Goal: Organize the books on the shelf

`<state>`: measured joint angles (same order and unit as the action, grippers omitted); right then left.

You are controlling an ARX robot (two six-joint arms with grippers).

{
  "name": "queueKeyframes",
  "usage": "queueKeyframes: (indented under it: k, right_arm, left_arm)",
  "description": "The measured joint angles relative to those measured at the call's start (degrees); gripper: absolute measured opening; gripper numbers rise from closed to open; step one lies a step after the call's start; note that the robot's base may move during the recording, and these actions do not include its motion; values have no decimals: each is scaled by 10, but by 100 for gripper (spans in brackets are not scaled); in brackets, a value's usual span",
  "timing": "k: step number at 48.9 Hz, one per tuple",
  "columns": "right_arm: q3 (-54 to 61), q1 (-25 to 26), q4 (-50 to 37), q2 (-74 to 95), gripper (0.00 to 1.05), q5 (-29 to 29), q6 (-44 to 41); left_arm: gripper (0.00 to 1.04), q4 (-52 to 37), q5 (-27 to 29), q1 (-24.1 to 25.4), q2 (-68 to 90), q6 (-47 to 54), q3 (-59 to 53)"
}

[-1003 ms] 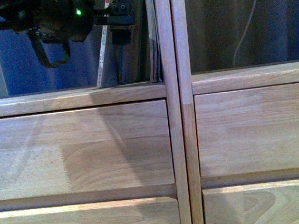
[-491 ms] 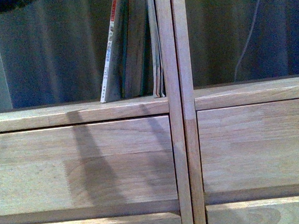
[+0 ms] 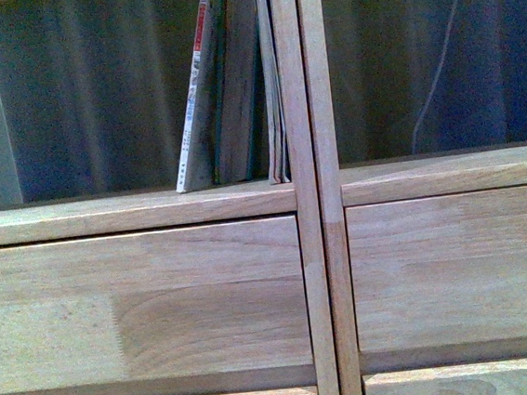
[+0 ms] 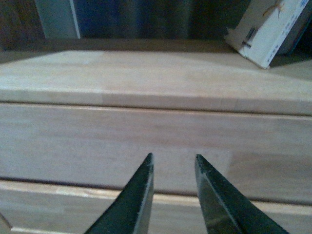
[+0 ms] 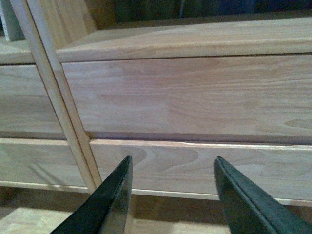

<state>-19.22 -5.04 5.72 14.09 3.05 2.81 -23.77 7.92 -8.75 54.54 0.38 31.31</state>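
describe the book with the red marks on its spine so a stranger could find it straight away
Start at the light-wood shelf and its twin central uprights. In the open compartment left of them, three books stand against the upright. The book with the red-marked pale spine is the leftmost, leaning right onto the brown book; the thin pale booklet stands nearly upright.

The shelf (image 3: 161, 291) was pale jointed wood; one book's spine (image 3: 194, 101) showed white with a red patch, beside a brown book (image 3: 239, 88); both grippers' fingers (image 4: 139, 200) were black.
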Motion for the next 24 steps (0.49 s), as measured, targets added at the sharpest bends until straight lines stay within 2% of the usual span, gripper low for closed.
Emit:
queueKeyframes:
  k: [2, 8, 14, 17, 19, 24]
  right_arm:
    - [17, 32, -6, -12, 43, -19, -8]
    - [45, 46, -17, -31, 26, -30, -15]
    - [78, 47, -29, -50, 3, -30, -22]
    - [94, 48, -34, -60, 3, -30, -25]
    - [103, 48, -37, -66, 3, -31, -25]
    - [117, 49, -42, -76, 3, -30, -25]
  left_arm:
    - [19, -11, -5, 7, -15, 0, -30]
    - [2, -29, -16, 20, -46, -2, -82]
    - [3, -43, -30, 33, -82, -3, -133]
    - [3, -46, -41, 42, -104, -3, -159]
    - [3, -47, -71, 65, -118, -3, -175]
    - [3, -47, -76, 84, -144, -3, -200]
